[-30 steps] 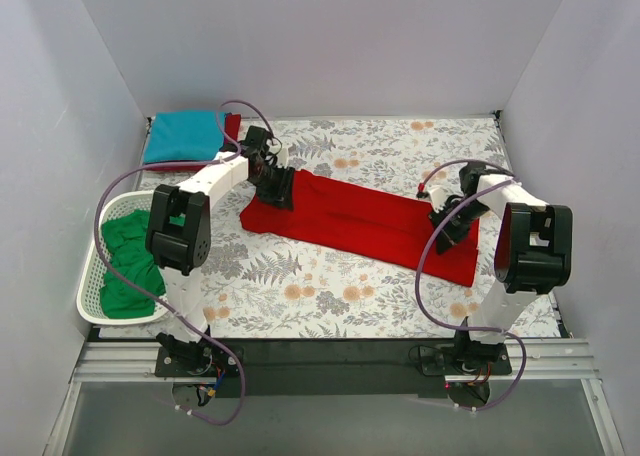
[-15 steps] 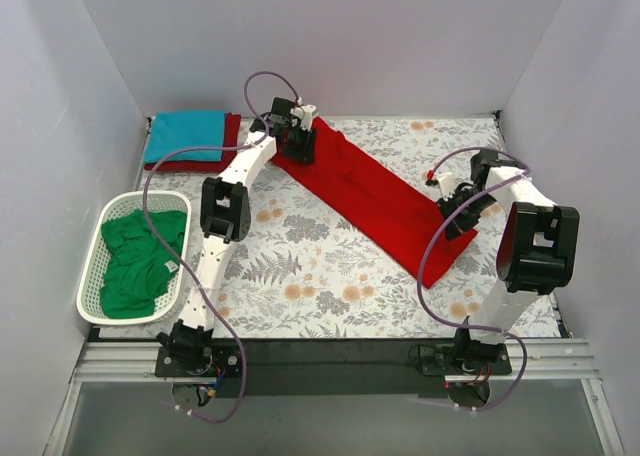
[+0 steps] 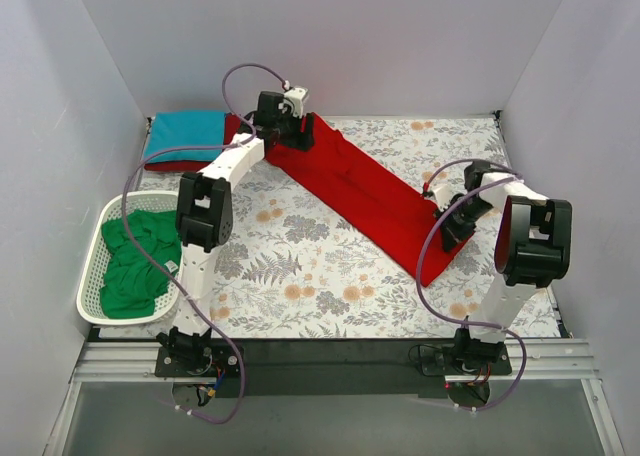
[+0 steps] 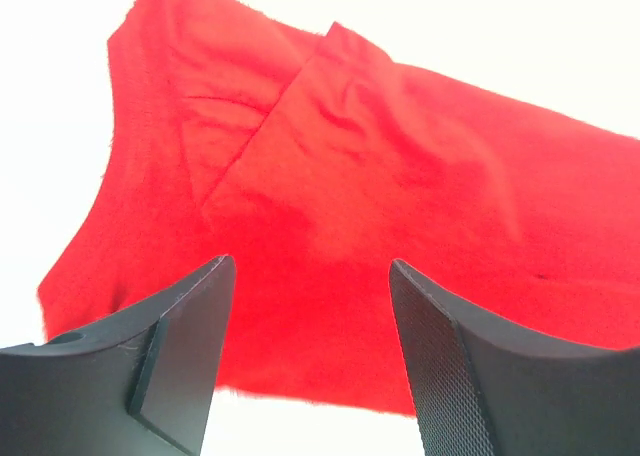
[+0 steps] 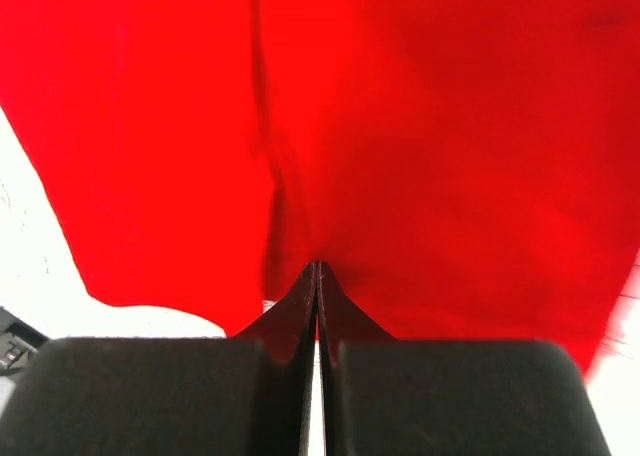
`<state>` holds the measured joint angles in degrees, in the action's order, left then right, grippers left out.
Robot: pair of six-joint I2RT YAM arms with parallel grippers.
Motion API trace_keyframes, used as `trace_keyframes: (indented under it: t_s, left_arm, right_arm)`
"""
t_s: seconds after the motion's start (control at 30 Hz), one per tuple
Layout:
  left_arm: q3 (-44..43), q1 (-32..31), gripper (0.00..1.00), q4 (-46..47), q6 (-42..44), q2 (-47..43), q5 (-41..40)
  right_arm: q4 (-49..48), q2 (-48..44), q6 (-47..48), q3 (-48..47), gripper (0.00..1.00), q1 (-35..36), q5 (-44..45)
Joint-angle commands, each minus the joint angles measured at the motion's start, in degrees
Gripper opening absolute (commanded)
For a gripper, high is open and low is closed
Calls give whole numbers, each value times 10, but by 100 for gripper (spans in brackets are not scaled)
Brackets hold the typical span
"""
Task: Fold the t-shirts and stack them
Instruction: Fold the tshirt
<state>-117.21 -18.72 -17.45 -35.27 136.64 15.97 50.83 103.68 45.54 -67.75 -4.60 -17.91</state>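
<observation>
Red cloth: bright red t-shirt [image 3: 365, 191] lying as long folded strip, slanting across table [image 3: 300, 276] from far-left end to near-right end. Likely handling soft, light, limp, sagging and creasing wherever pinched. Left gripper [image 4: 310, 276] hovering wide open at far end, gripping nothing. Right gripper [image 5: 317, 268] pinching shut on near-right end, crease running from tips. Best hold: corners of short ends, catching both layers.
</observation>
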Motion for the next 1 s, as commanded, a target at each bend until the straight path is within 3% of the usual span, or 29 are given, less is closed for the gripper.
trace_keyframes:
  t_s: [0.0, 0.13, 0.27, 0.37, 0.47, 0.7, 0.97]
  left_arm:
    - [43, 2, 62, -17, -16, -111, 13]
    - [76, 1, 61, -103, -37, -137, 38]
    - [130, -2, 58, -144, -74, -149, 85]
    - [154, -9, 57, -148, -103, -135, 106]
    - [148, -24, 56, -150, -100, -110, 101]
    - [52, -35, 56, -189, -87, -28, 83]
    - [-137, -26, 54, -267, -27, 128, -18]
  right_arm:
    - [5, -8, 17, 51, 1, 18, -1]
    - [8, -50, 24, 115, 1, 45, -9]
    - [27, -109, 24, 161, 1, 134, -47]
    - [74, -148, 53, 165, 1, 194, -104]
    - [95, -177, 49, 126, 1, 206, -131]
    - [89, -168, 48, 75, 1, 177, -94]
    - [36, -103, 27, 54, 1, 116, 10]
